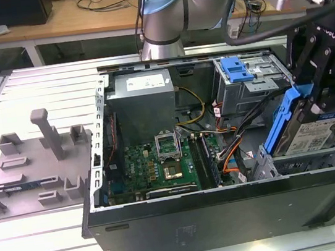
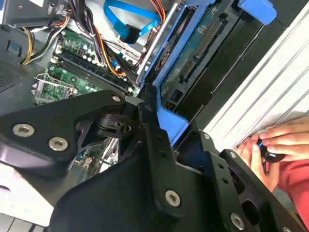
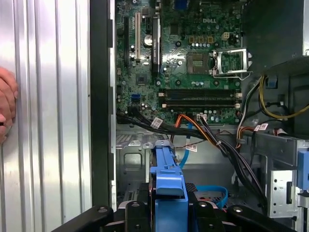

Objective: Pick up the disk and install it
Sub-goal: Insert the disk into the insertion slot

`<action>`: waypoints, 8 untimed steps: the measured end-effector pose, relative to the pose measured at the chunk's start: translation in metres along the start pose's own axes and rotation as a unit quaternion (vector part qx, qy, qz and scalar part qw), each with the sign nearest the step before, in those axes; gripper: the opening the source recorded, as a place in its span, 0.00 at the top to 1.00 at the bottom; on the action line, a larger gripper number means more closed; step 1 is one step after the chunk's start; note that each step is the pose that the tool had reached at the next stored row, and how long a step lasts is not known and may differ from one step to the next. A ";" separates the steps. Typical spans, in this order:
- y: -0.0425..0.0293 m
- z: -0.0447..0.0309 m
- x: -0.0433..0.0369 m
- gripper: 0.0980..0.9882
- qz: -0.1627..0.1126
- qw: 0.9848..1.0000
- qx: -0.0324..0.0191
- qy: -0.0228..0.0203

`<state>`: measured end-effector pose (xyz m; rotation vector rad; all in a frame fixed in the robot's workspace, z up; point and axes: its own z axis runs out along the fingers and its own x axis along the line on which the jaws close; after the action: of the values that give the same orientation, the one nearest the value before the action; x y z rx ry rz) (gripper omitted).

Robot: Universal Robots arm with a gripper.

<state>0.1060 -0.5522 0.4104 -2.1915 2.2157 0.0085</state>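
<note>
Black and angular, the gripper is releasing the disk's blue plastic carrier frame. Its jaws are opening at the frame's two sides and are gripping nothing else. Judging from this, the pick-up is done. The disk is tilted, with its lower end down toward the drive bay, so the installing is not yet finished.

The drive's body is flat, silver-grey metal with a white-and-blue label on its upper face. In the second wrist view its underside is showing a green circuit board with a row of connector pins. Just beneath the gripper, the drive bay of bare stamped sheet metal is lying open. The disk's lower end is dipping toward the bay, though whether the two are touching cannot be told.

A little beyond the gripper, a bundle of black and orange cables is draping across the case floor. Past it the motherboard is lying flat, glossy green and studded with slots and a metal-framed socket. Farther off, a smaller blue latch is sitting atop another metal cage, and the grey power supply box is filling the far corner.

Outside the black computer case, a person's hands are resting on the ribbed aluminium table beside the gripper. Farthest from the gripper, a grey moulded fixture is standing on the table.
</note>
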 end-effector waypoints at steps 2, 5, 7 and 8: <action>0.0001 0.0069 0.0019 0.70 0.000 1.000 0.000 0.000; 0.0002 0.0145 0.0035 0.55 0.000 1.000 0.000 0.000; 0.0002 0.0154 0.0036 0.55 -0.001 1.000 0.000 0.000; 0.0002 0.0154 0.0036 0.48 -0.001 1.000 0.000 0.000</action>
<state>0.1060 -0.5555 0.3949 -2.1928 2.2144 0.0085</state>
